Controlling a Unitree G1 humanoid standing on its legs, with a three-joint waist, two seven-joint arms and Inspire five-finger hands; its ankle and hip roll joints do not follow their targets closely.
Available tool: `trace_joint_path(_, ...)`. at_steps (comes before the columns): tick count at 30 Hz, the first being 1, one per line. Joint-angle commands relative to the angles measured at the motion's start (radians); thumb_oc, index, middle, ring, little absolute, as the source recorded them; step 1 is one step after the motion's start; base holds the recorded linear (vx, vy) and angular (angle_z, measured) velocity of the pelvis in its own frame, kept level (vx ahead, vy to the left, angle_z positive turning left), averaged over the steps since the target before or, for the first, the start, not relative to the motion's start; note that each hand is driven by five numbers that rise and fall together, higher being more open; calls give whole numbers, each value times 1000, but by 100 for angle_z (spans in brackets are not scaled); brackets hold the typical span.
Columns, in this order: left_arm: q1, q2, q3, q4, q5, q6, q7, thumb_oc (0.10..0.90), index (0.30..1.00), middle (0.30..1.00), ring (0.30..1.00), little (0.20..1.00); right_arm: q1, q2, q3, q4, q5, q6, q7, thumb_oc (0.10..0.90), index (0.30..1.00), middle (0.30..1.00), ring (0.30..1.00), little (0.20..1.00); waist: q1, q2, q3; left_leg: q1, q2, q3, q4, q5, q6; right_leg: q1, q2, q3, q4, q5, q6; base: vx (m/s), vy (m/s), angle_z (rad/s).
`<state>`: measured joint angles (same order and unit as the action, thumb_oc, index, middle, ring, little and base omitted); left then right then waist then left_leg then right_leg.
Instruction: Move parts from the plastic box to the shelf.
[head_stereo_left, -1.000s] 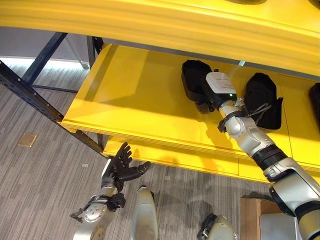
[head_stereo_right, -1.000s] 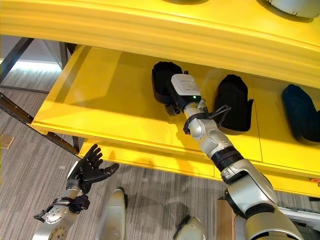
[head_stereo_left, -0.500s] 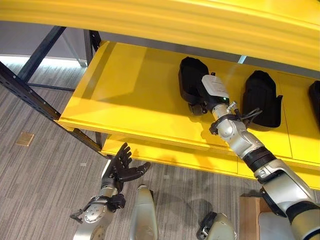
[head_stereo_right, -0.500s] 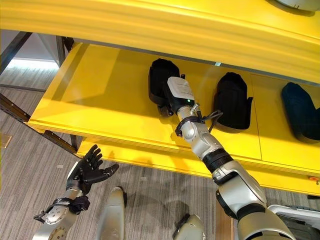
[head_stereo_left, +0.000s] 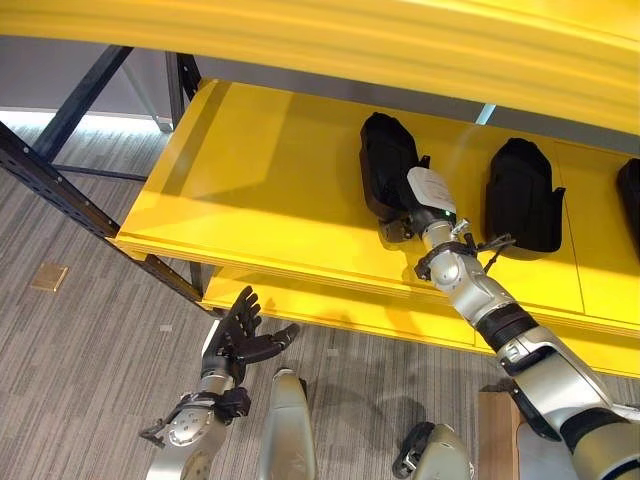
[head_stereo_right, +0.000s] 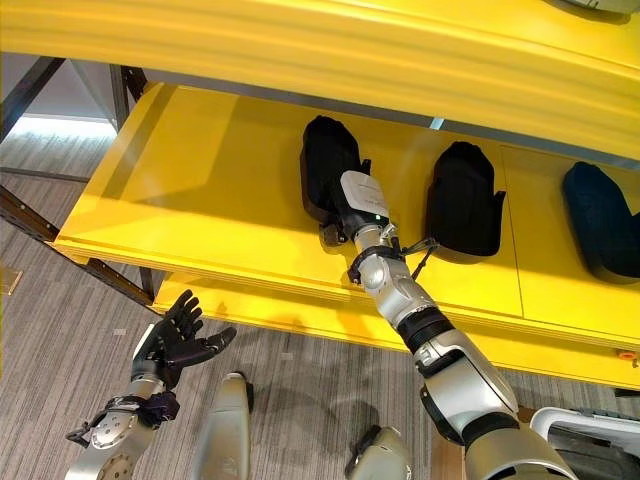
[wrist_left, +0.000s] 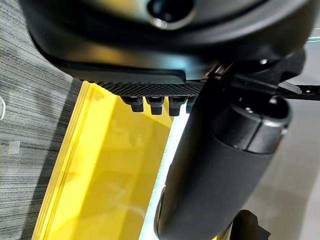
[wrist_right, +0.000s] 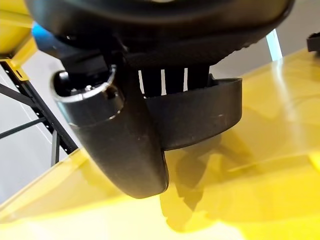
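A black moulded part (head_stereo_left: 383, 165) lies on the yellow shelf (head_stereo_left: 260, 190), toward its back. My right hand (head_stereo_left: 396, 216) is at the part's near end. In the right wrist view its fingers (wrist_right: 175, 77) are closed on the part (wrist_right: 200, 115), and the thumb (wrist_right: 125, 145) lies against it. Two more dark parts (head_stereo_right: 462, 200) (head_stereo_right: 600, 220) lie further right on the same shelf. My left hand (head_stereo_left: 240, 335) hangs open, palm up, low over the floor in front of the shelf.
The upper yellow shelf board (head_stereo_left: 400, 40) overhangs the work area. A lower yellow level (head_stereo_left: 330, 305) juts out beneath. A dark steel frame post (head_stereo_left: 60, 180) slants at the left. A brown wooden box (head_stereo_left: 495, 430) stands on the grey floor at the lower right.
My right arm has moved down a little with the black part. The left hand has not moved.
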<state>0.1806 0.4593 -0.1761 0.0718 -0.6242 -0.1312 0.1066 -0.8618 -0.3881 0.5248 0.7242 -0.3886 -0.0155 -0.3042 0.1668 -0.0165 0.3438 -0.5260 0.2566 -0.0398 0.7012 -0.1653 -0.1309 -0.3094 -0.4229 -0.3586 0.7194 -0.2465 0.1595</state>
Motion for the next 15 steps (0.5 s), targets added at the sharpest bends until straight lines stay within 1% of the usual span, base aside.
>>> trace_joint_path(1, -46, 56, -22, -94, -4, -85, 0, 900, 1000, 1000, 1000, 1000, -19, 28, -44, 28, 44, -13, 21, 400, 300, 300, 300, 300, 13, 24, -5, 20, 38, 33, 21, -52, 23, 1, 22, 5, 56, -25, -41, 0, 0, 0)
trace_joint_path(12, -44, 62, -25, -98, -2, -86, 1, 900, 1000, 1000, 1000, 1000, -17, 47, -38, 41, 44, -13, 28, 400, 300, 300, 300, 300, 16, 25, 4, 17, 39, 28, 19, -46, 20, -1, 23, 7, 58, -23, -41, 0, 0, 0)
trace_joint_path(13, -45, 61, -24, -96, -2, -86, 2, 900, 1000, 1000, 1000, 1000, -18, 46, -39, 38, 46, -13, 29, 486, 421, 421, 421, 421, 16, 25, 6, 16, 39, 28, 19, -46, 21, -2, 23, 6, 60, -23, -41, 0, 0, 0)
trace_joint_path(14, -46, 60, -24, -97, -3, -86, 2, 900, 1000, 1000, 1000, 1000, -17, 50, -40, 40, 47, -14, 29, 486, 421, 421, 421, 421, 16, 25, 5, 15, 38, 27, 19, -46, 21, -3, 23, 7, 60, -24, -41, 0, 0, 0)
trace_joint_path(15, -48, 60, -25, -96, -2, -86, 1, 900, 1000, 1000, 1000, 1000, -20, 52, -41, 43, 52, -15, 28, 900, 1000, 1000, 1000, 1000, 17, 25, 5, 14, 37, 26, 19, -46, 21, -5, 23, 7, 61, -24, -41, 0, 0, 0)
